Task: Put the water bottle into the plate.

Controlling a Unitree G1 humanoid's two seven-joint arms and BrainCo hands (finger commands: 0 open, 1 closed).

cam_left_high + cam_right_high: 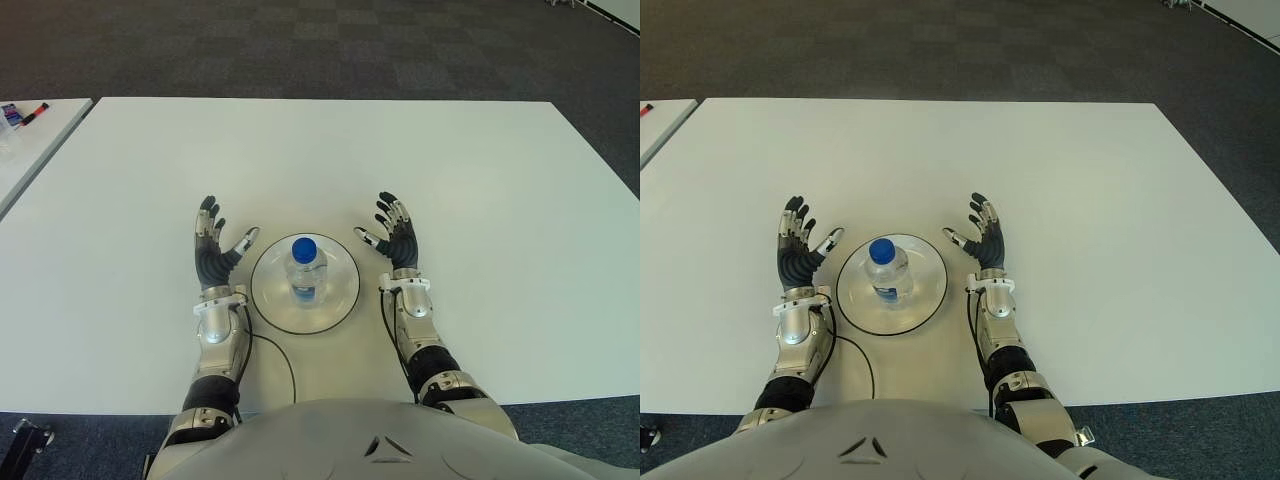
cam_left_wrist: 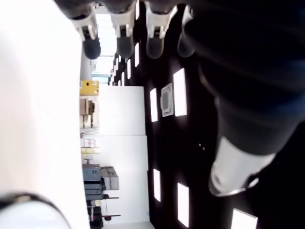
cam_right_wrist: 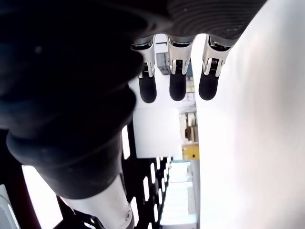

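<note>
A clear water bottle [image 1: 303, 270] with a blue cap stands upright in the middle of a round white plate [image 1: 340, 296] with a dark rim, near the table's front edge. My left hand [image 1: 214, 248] is just left of the plate, palm inward, its fingers [image 2: 125, 33] spread and holding nothing. On the plate's right side my right hand [image 1: 393, 235] mirrors it, its fingers [image 3: 177, 71] straight and empty. Neither hand touches the bottle.
The white table [image 1: 480, 190] stretches wide around the plate. A second white table [image 1: 30, 140] at the far left carries a red marker [image 1: 36, 112] and a small item. A black cable [image 1: 280, 355] runs from the left wrist along the table front.
</note>
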